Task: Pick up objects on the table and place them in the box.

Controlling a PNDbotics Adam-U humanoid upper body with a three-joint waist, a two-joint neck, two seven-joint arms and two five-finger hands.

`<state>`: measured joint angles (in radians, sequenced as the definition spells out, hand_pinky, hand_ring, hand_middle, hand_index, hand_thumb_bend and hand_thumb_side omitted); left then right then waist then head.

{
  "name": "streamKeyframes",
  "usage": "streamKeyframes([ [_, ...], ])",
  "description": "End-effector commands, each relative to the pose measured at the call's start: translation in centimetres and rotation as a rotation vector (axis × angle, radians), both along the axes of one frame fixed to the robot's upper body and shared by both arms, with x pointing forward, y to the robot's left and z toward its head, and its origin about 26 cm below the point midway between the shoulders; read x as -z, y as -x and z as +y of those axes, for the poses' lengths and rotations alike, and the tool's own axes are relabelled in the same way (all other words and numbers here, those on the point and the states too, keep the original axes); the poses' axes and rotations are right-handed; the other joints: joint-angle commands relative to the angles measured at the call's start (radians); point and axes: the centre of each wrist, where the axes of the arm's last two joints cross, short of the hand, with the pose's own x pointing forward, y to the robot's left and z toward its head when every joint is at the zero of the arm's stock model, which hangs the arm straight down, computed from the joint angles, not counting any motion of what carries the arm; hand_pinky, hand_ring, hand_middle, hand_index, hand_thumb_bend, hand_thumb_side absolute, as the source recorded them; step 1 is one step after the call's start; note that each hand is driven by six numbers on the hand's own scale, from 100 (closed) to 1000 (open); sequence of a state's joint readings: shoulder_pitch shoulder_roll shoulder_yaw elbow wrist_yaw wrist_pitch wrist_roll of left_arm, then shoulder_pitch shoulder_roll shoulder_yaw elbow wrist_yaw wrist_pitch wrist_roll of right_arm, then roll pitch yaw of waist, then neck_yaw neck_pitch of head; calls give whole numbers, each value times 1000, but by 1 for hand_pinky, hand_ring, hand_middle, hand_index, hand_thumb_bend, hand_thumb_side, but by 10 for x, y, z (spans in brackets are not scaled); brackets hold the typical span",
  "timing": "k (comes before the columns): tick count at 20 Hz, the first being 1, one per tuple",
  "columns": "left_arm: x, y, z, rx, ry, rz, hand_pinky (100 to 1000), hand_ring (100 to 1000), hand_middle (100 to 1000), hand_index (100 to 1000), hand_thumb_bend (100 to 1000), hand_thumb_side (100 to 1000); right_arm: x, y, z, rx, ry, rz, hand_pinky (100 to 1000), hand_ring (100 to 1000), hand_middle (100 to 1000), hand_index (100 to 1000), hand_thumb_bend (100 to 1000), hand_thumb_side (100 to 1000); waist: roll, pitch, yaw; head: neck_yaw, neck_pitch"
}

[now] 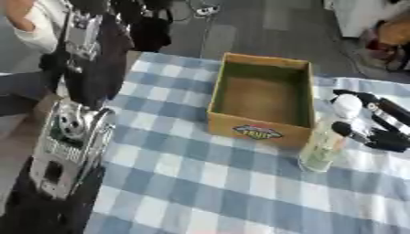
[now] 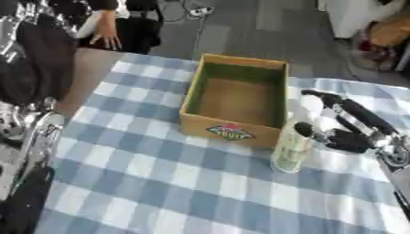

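A clear bottle [image 1: 324,148] of pale green liquid with a white cap stands upright on the checked cloth, just right of the box's front right corner. My right hand [image 2: 352,137] comes in from the right; its black fingers and thumb curl round the bottle's top. The open cardboard box [image 1: 258,130] with a green inside and a label on its front wall holds nothing that I can see. My left arm [image 1: 70,137] is raised at the table's left side, and its dark hand [image 1: 40,212] shows at the upper left.
The blue and white checked cloth [image 1: 200,183] covers the table in front of the box. A person's bare hand [image 2: 105,40] rests past the far left corner. Clutter lies on the floor at the far right.
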<state>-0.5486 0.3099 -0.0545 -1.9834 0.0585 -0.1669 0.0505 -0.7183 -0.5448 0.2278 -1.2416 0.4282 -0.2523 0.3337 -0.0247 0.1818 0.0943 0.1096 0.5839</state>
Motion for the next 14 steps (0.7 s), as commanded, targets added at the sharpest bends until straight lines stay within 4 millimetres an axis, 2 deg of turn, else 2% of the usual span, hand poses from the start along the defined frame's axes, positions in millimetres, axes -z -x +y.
streamKeyframes([
  [1,-9,3,-3,17,5,-36,722,648,797,994,342,937,-16,-3,-6,10,12,-30,941,764,839,1000,615,899,0,-14,1,6,-5],
  [11,-10,3,-4,20,7,-39,722,648,797,993,342,937,-15,-5,-9,14,-2,-19,936,757,830,1000,607,901,-1,-12,4,10,-1],
  [14,-10,3,-3,19,7,-39,722,648,797,994,342,937,-15,-5,-11,8,-30,-10,918,734,802,1000,593,900,-1,-13,4,12,3],
])
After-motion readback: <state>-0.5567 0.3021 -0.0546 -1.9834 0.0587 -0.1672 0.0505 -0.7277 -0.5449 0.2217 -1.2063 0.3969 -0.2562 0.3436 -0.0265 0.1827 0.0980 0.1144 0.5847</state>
